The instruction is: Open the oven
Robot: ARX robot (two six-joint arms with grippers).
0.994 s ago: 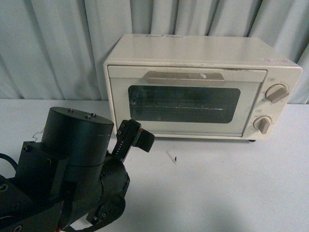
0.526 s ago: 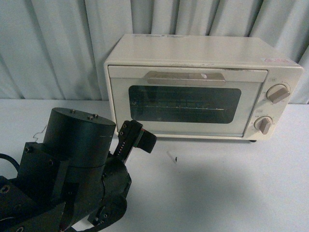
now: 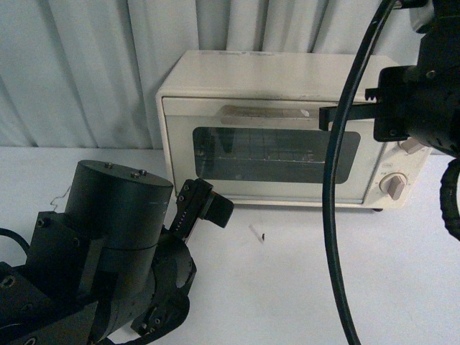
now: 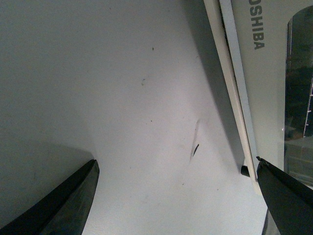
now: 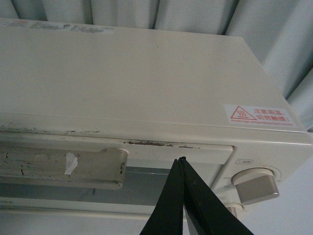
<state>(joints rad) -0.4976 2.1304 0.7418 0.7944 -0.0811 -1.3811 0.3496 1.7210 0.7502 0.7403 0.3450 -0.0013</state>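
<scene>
Robot test bay or laboratory set-up: pleated grey curtain (image 3: 86, 72) backdrop, plain white worktop (image 3: 410, 287) carrying one cream toaster oven (image 3: 251, 75), black cabled robot arms (image 3: 108, 251) in frame.

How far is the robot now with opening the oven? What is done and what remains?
Nothing is done yet: the oven has its door fully shut. In hand: the right claw, fingers together, hangs by the right end of the bar handle, apparently not touching it. The left claw is open, low over the table. Remaining: catch the handle and pull the door down.
</scene>
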